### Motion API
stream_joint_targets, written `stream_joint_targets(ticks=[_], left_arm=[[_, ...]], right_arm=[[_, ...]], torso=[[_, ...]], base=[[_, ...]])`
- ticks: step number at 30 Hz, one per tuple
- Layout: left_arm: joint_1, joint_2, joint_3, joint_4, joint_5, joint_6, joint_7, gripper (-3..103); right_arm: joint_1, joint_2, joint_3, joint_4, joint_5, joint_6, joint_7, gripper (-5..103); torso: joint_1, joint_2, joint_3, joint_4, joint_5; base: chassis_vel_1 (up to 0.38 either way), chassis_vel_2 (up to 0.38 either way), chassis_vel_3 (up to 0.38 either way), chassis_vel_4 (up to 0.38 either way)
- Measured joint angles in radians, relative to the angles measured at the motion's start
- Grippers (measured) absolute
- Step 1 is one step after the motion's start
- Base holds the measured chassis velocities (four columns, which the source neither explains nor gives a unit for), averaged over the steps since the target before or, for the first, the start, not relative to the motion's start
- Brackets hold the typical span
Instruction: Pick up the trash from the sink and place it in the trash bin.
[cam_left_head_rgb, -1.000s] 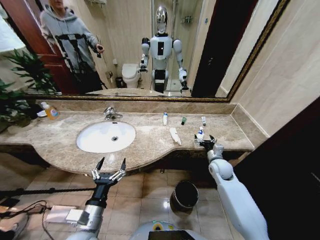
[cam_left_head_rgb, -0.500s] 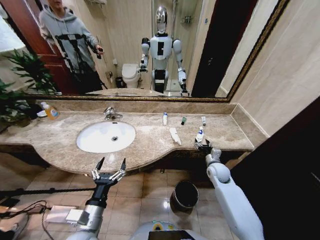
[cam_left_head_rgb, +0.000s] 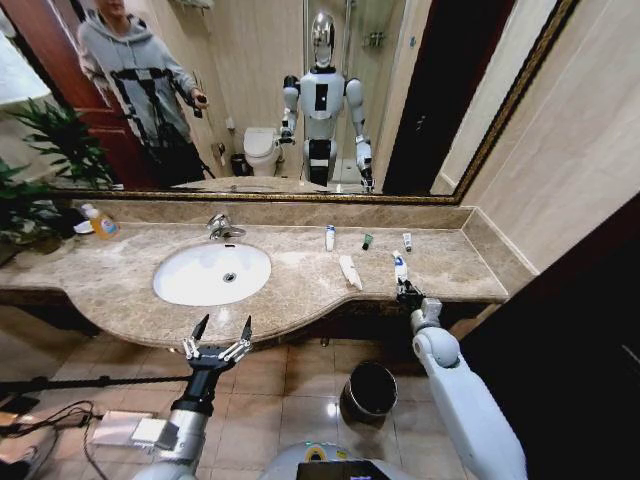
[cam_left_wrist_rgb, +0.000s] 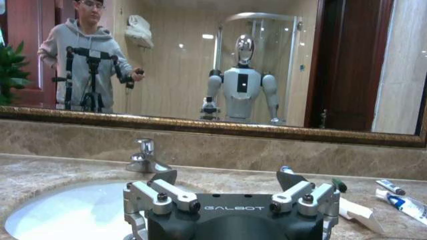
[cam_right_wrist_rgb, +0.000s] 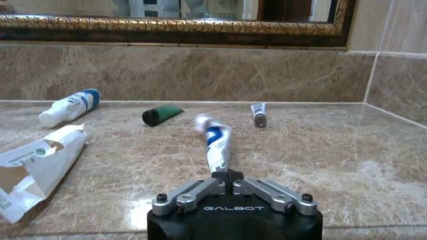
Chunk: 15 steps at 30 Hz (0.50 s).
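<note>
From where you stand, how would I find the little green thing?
Start at the sink in the marble counter, then go right past the flat white tube. The green piece lies near the back wall, the only dark one among white tubes.

We are in a bathroom: a white oval sink (cam_left_head_rgb: 212, 273) with a chrome faucet (cam_left_head_rgb: 222, 227) sits in a beige marble bench (cam_left_head_rgb: 300, 285), a gilt-framed mirror (cam_left_head_rgb: 290, 100) spans the wall above it, a toilet (cam_left_head_rgb: 262, 148) and a glass shower stall (cam_left_wrist_rgb: 257, 65) show in the reflection, and the floor (cam_left_head_rgb: 270, 385) is tiled.
</note>
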Motion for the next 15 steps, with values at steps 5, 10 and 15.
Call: stream_joint_targets(ticks=[5, 10, 15], left_arm=[[0.0, 0.0, 0.0, 0.0, 0.0, 0.0, 0.0, 100], [0.0, 0.0, 0.0, 0.0, 0.0, 0.0, 0.0, 100], [0.0, 0.0, 0.0, 0.0, 0.0, 0.0, 0.0, 100]], right_arm=[[-0.005, -0.007, 0.008, 0.019, 0.011, 0.0, 0.005, 0], [-0.024, -0.01, 0.019, 0.047, 0.025, -0.001, 0.008, 0], [-0.091, -0.022, 0.043, 0.122, 0.042, 0.003, 0.007, 0]], torso=[[0.0, 0.0, 0.0, 0.0, 0.0001], [0.0, 0.0, 0.0, 0.0, 0.0002], [0.0, 0.0, 0.0, 0.0, 0.0001]], base=[[0.0, 0.0, 0.0, 0.0], [0.0, 0.0, 0.0, 0.0], [0.0, 0.0, 0.0, 0.0]])
